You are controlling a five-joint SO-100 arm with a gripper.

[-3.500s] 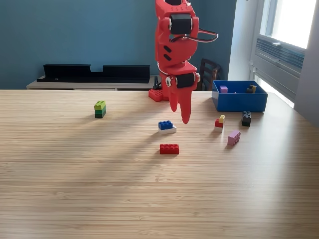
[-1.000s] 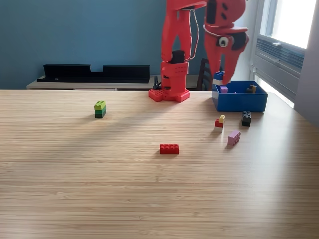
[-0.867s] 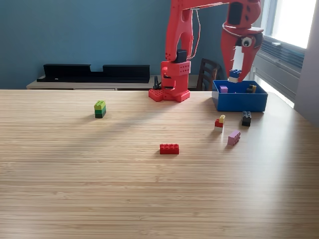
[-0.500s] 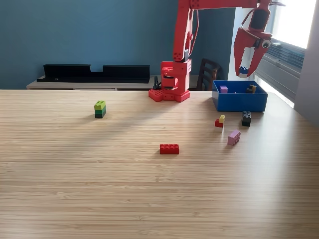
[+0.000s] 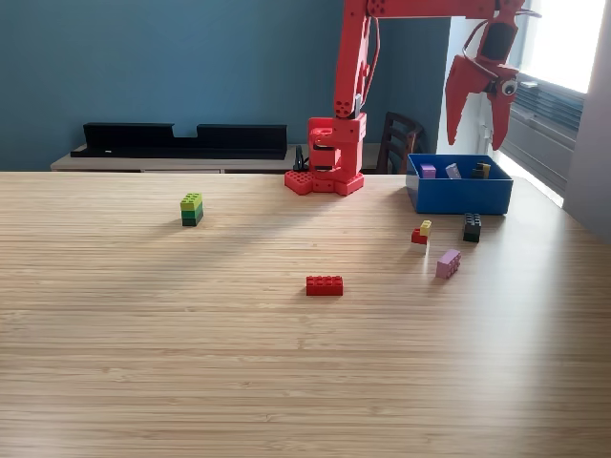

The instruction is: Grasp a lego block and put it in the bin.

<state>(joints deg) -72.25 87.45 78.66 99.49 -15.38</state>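
Note:
My red gripper point(image 5: 474, 139) hangs open above the blue bin point(image 5: 459, 197) at the back right of the exterior view, and nothing sits between its fingers. Inside the bin lie a pink block point(image 5: 427, 171), a pale block point(image 5: 452, 171) and a dark brownish one point(image 5: 482, 170). Loose lego blocks rest on the wooden table: a red brick point(image 5: 325, 284) near the middle, a lime-and-green stack point(image 5: 192, 208) at the left, a red-and-yellow piece point(image 5: 420, 232), a black block point(image 5: 472, 226) and a pink block point(image 5: 447, 263) in front of the bin.
The arm's red base point(image 5: 324, 179) stands at the table's far edge, left of the bin. Behind the table a long black tray point(image 5: 181, 138) lies on a low shelf, and a dark chair point(image 5: 399, 141) shows beside the base.
The gripper carried the blue-and-white block from the table's middle to above the bin. It has now opened, the block is gone from its fingers, and a pale block lies in the bin.

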